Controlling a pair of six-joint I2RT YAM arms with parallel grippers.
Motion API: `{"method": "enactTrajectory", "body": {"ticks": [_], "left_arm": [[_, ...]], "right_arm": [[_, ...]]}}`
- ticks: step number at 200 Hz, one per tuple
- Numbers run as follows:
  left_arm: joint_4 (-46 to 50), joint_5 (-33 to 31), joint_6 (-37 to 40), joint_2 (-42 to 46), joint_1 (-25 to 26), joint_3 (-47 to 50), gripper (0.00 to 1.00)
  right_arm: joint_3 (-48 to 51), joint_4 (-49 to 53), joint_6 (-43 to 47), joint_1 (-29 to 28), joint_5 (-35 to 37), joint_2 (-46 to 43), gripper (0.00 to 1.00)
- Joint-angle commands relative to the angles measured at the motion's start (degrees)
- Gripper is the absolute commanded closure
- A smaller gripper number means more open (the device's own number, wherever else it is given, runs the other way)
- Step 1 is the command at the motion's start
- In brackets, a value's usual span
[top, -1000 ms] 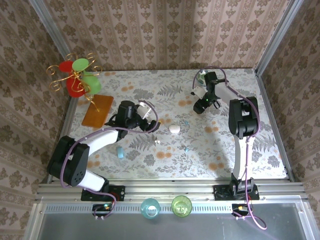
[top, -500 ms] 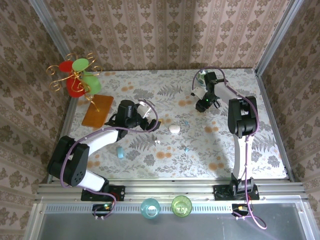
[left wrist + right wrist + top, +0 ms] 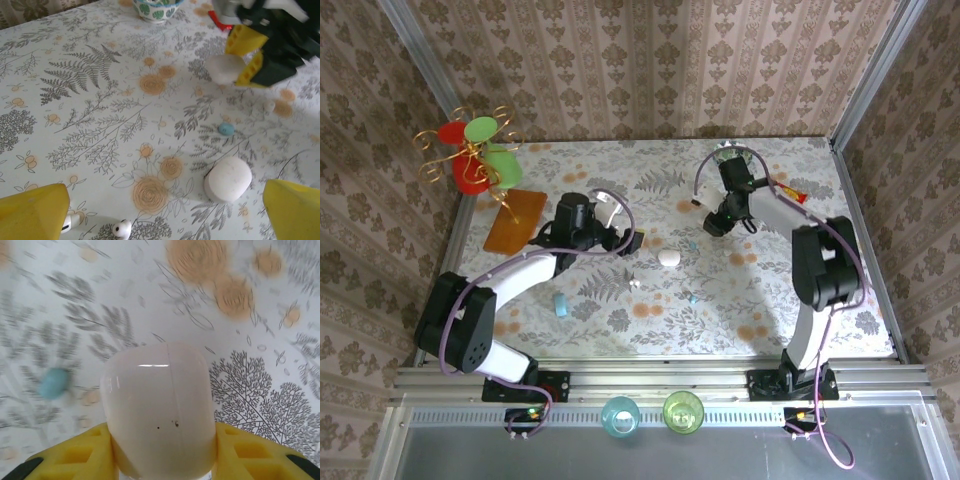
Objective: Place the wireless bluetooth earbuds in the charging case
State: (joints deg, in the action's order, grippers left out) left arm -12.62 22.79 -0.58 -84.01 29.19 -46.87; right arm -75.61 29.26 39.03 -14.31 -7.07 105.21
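On the floral-patterned table [image 3: 840,290] I have my right gripper [image 3: 161,460] at the far middle. Its yellow fingers are clamped on the glossy white plastic charging case. My left gripper [image 3: 162,212] sits left of centre with its fingers spread wide apart. A white oval pebble [image 3: 228,179] lies on the table near one of those fingers. A light-blue rounded plastic object lies near-left, well apart from both grippers. Two tiny white plastic earbuds [image 3: 121,228] lie just beside the left gripper's other finger.
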Motion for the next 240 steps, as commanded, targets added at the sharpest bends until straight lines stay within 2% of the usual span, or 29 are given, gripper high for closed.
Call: {"method": "enactTrajectory", "body": {"ticks": [1,43,50,88,106,181,240], "left_arm": [[6.7,2.7,-8.4,1.7,-0.7,-3.7,0.0],[9.8,13.6,-23.3,1.6,-2.1,-6.3,0.02],[9.2,17.2,-25.5,1.3,-2.1,-6.4,0.03],[8.0,26.0,-34.2,-1.0,-1.9,-8.7,0.16],[4.1,29.1,-36.9,-1.6,-1.3,-8.7,0.22],[-14.9,32.5,-42.9,-2.8,1.1,-5.8,0.45],[-12.8,32.3,-39.0,-3.3,2.4,-5.9,0.47]], "right_arm": [[5.1,-7.4,-0.2,-3.4,0.5,-7.7,0.64],[12.0,-9.8,-0.9,-8.9,-2.4,-18.8,0.65],[12.5,-9.9,-0.9,-10.0,-2.9,-20.3,0.65],[12.0,-4.7,1.1,-14.6,-3.6,-25.0,0.66],[11.4,-4.2,1.1,-15.8,-3.3,-27.1,0.66],[9.0,-5.9,0.0,-18.1,-4.4,-27.8,0.71],[7.0,-7.3,0.0,-18.7,-4.4,-26.1,0.73]]}}
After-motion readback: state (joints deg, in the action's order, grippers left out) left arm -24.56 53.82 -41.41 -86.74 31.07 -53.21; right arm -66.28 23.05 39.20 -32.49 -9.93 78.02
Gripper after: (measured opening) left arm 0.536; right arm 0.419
